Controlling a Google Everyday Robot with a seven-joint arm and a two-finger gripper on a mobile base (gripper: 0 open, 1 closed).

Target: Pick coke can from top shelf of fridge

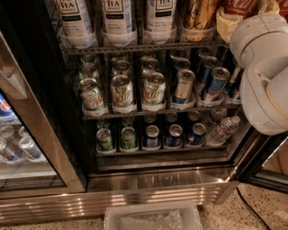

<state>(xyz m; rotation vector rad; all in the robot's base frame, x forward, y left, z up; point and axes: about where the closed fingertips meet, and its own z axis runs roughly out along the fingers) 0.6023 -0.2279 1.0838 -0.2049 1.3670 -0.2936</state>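
The fridge (157, 179) stands open in front of me, its wire racks full of drinks. The top shelf (135, 47) holds tall tea bottles (116, 18) in clear plastic trays and a gold-and-tan can (198, 13). The red coke can (237, 5) stands at the shelf's right end, cut off by the top edge of the view. My gripper (226, 22) shows as a beige part just below and left of the coke can, at the end of the white arm (263, 76), which hides the lower part of the can.
The middle rack holds tilted white cans (122, 92) and blue cans (215, 83). The bottom rack holds more cans and a water bottle (221, 130). A second cooler door (22, 148) is at the left. A clear plastic bin (153, 218) sits on the floor in front.
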